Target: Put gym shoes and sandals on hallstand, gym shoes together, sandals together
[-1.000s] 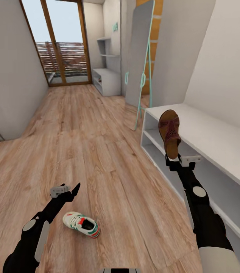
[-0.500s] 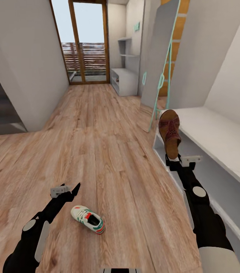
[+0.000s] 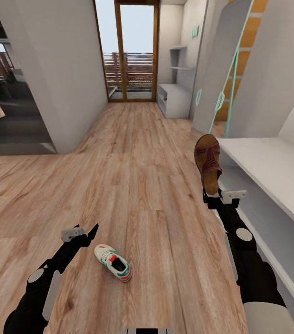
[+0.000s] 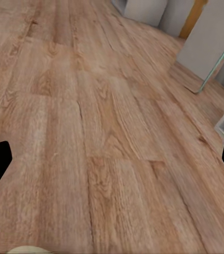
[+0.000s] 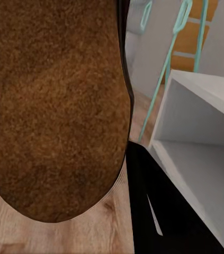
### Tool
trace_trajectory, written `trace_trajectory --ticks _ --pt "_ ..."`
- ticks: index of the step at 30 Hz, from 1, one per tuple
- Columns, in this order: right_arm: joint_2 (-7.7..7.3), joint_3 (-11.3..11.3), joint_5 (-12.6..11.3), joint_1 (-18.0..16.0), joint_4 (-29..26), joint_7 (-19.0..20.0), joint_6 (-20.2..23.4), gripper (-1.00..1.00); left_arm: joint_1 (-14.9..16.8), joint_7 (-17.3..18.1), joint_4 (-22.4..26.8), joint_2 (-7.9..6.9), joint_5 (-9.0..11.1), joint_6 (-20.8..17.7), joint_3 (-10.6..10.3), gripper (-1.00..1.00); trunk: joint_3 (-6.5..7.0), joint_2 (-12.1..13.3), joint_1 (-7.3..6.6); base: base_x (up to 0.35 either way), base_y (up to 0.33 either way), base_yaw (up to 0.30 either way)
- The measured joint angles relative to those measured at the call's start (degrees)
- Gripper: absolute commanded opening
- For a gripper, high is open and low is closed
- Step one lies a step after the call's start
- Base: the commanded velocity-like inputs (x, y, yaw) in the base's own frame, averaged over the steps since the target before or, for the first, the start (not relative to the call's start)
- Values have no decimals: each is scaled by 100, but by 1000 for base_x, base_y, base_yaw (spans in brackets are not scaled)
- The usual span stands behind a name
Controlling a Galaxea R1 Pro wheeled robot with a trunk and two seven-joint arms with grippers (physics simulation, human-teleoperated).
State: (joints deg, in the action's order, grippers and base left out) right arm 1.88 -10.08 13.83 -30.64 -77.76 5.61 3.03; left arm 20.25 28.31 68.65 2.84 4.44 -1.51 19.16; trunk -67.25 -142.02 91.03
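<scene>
My right gripper [image 3: 213,197] clamped on sandal [image 3: 208,162], toe pointing up — hallstand [image 3: 175,98] far down corridor, straight ahead. Left gripper [image 3: 83,232] spread, empty; gym shoe [image 3: 113,263] on floor [image 3: 133,185] just beside it.

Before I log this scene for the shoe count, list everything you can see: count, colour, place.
White low sneaker with green stripes and red-orange tongue: one, on the floor just ahead of the left arm.
Dark brown leather sandal with tan footbed: one, held upright by its heel end in the right gripper.
Light brown wood-plank floor: runs down the corridor.
Pale grey-white stepped hallstand: one, far end, beside the door.
Plain low white bench with shelves: one, along the right wall.
Grey mirror panel with teal frame: one, leaning on the right wall.
Wood-framed glass door: one, corridor end.
Left gripper: black fingers, open, above the floor.
Right gripper: black, shut on the sandal.
</scene>
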Motion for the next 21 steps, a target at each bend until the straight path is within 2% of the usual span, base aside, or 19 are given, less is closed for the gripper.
trace_trajectory --ticks 8,18,21 --pt "0 3 -2 0 0 0 0 -100 0 0 0 0 0 0 0 100 0 0 0 0 -274 295" --pt "-1 1 0 0 2 -2 -2 -100 0 1 3 0 -7 0 1 100 0 0 0 0 -32 294" --pt "-1 0 0 0 0 0 -1 -100 1 -2 0 1 -3 0 0 100 0 0 0 0 -143 160"
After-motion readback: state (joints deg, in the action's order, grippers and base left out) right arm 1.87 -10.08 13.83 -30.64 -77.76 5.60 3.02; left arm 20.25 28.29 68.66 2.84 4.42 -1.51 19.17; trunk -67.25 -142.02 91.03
